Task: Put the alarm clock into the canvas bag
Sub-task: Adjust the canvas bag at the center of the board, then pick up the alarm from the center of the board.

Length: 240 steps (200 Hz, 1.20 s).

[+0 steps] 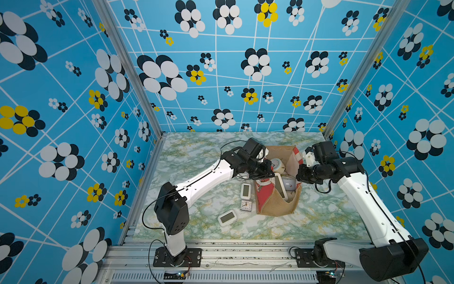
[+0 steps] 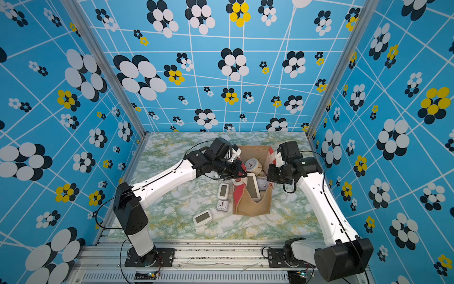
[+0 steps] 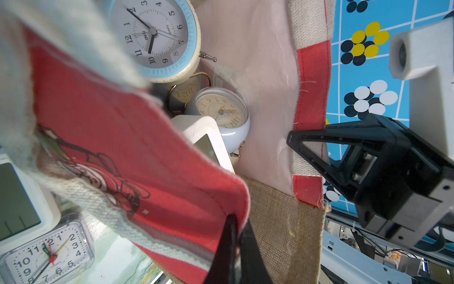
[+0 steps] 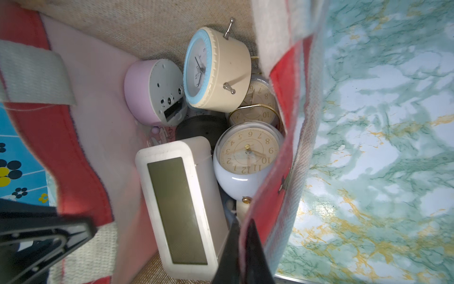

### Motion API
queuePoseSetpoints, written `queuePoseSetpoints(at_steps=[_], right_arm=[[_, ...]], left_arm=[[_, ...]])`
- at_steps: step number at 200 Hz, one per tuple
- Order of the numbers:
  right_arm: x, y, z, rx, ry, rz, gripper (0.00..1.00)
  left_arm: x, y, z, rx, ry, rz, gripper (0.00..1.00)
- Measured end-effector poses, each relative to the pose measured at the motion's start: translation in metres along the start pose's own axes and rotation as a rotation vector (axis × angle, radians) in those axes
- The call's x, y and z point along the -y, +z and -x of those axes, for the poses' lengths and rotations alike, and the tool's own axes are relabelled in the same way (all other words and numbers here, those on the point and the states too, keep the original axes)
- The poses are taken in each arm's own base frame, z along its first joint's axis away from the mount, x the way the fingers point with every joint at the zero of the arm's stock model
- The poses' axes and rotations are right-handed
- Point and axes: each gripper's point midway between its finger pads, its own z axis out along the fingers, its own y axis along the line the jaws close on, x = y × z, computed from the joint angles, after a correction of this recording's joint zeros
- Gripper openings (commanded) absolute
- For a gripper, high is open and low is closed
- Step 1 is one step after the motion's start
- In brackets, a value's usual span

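At canvas bag (image 1: pixel 275 206) rim, left tool (image 3: pixel 237 222) clamped

Bright even light, soft shadows; canvas bag (image 3: pixel 147 172) blurred close to wrist camera

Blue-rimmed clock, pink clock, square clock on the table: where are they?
blue-rimmed clock (image 4: pixel 197 68): right wrist view, on its dial.
pink clock (image 4: pixel 137 89): right wrist view, on its pink side.
square clock (image 1: pixel 246 205): a top view, on its dial.
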Motion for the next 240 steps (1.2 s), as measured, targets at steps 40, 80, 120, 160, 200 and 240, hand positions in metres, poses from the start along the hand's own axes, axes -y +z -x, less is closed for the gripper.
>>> queuePoseSetpoints(at_steps=[40,80,120,160,200,240], right_arm=[[0.007,-0.004,-0.002,0.019,0.003,-0.033,0.0],[0.009,-0.007,-0.004,0.029,0.019,-0.047,0.0],[0.011,-0.007,-0.003,0.034,0.032,-0.057,0.0],[0.011,-0.007,-0.003,0.034,0.043,-0.059,0.0],[0.011,-0.006,-0.002,0.024,0.044,-0.063,0.0],[0.011,-0.005,-0.002,0.017,0.045,-0.066,0.0]], left_arm=[[-0.005,-0.012,0.004,0.011,0.006,0.015,0.22],[0.008,-0.049,0.021,0.104,0.06,-0.012,0.31],[-0.006,-0.086,0.036,0.19,0.082,0.061,0.38],[-0.046,-0.11,0.055,0.253,0.1,0.248,0.42],[-0.103,-0.103,0.068,0.215,0.098,0.416,0.49],[-0.155,-0.069,0.068,0.106,0.096,0.502,0.65]])
